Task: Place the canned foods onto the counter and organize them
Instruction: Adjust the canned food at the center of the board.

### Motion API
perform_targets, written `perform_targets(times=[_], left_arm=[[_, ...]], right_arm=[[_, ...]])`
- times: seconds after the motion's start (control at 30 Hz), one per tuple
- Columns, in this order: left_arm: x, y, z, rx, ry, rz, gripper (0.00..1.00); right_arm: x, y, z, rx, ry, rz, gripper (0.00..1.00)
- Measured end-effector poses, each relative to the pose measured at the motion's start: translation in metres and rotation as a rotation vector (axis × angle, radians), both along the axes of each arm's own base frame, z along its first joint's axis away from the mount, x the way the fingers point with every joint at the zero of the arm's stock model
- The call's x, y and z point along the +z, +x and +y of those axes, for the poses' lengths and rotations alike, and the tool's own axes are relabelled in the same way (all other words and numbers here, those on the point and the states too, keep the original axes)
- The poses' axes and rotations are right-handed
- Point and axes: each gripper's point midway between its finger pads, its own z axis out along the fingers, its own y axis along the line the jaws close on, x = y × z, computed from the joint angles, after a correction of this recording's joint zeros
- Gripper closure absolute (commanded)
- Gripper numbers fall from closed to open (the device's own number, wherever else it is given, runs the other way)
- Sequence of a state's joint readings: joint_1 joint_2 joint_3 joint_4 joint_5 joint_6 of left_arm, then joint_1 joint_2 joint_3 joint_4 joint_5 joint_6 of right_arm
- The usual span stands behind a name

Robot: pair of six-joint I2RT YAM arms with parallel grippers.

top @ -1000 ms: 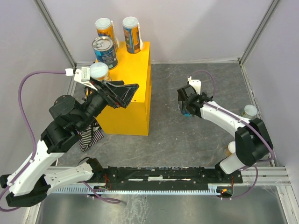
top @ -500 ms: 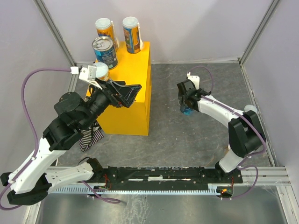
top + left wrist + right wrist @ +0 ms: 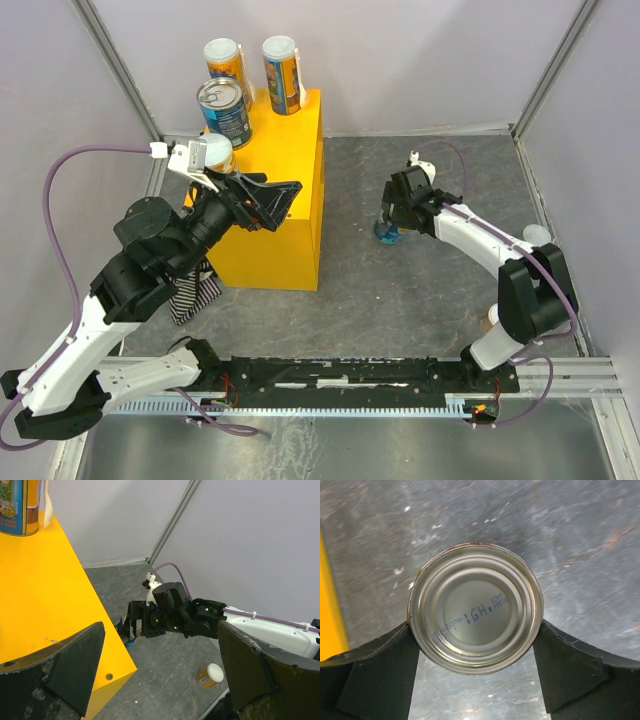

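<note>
Right wrist: can [image 3: 476, 609] near counter [image 3: 327, 610] edge

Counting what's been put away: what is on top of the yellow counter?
The counter carries three upright cans at its far end: left white-lidded can, right white-lidded can, pull-tab can. A fourth white lid shows by the left arm, which hides its base.

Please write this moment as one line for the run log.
left gripper: open, empty, above counter | right gripper: shut on can, can on table | placed cans: four upright on counter
</note>
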State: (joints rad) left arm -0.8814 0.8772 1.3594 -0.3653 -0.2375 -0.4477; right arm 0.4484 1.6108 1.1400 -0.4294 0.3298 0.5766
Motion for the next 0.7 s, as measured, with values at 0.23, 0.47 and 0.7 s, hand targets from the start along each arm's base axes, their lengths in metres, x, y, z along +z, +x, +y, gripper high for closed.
perform_targets(times=[0.23, 0.47, 0.7], left_arm=[[0.002, -0.001, 0.001, -0.003, -0.007, -0.006, 0.01], [0.008, -0.004, 0.004, -0.005, -0.030, -0.025, 0.01], [0.011, -0.006, 0.003, -0.014, -0.038, -0.033, 0.01]], right_arm=[[0.004, -0.025, 0.032, 0.014, 0.259, 0.051, 0.55], [0.000, -0.043, 0.047, -0.109, 0.567, 0.064, 0.55], [-0.013, -0.043, 0.049, -0.293, 0.874, 0.017, 0.50]])
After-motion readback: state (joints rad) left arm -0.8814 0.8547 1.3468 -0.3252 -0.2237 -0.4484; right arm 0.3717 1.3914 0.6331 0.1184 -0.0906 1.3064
